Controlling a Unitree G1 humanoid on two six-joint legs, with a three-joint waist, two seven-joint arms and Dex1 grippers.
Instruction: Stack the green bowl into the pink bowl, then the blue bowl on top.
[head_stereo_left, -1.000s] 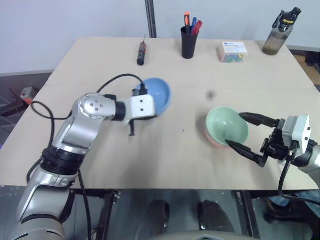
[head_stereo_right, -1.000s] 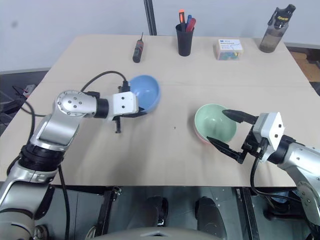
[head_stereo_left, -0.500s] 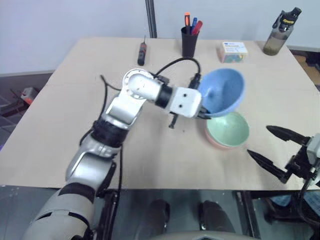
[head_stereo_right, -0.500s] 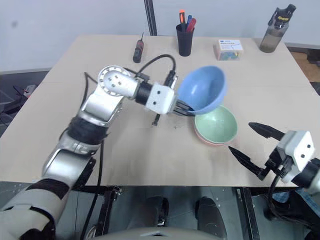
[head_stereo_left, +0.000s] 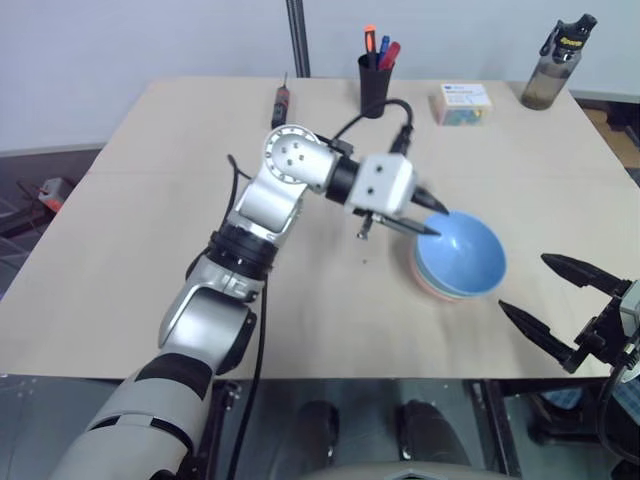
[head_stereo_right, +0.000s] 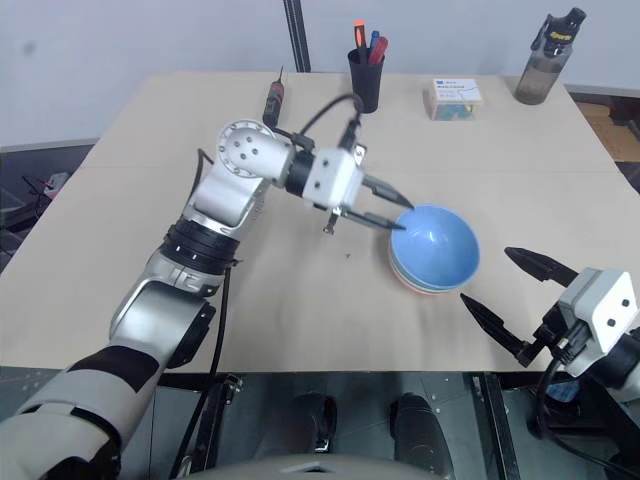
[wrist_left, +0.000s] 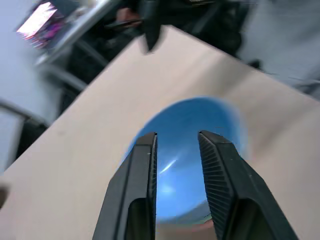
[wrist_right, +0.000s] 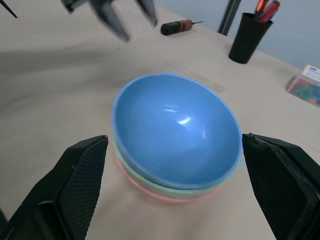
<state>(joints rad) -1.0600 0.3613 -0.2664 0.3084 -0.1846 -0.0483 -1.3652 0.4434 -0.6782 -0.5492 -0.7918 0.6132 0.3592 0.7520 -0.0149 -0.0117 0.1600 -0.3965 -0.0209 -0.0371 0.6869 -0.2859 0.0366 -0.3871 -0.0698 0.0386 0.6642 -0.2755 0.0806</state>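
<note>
The small round sky-blue plastic bowl sits nested on top of the pale mint-green plastic bowl, itself seated in the salmon-pink plastic bowl; the stack lies right of centre on the tan table. The left gripper hovers at the stack's ten o'clock rim, jaws parted and empty. The right gripper waits at four o'clock, spread wide and empty. Best practice now: the left arm draws straight away from the rim without nudging it, so the nest stays seated.
</note>
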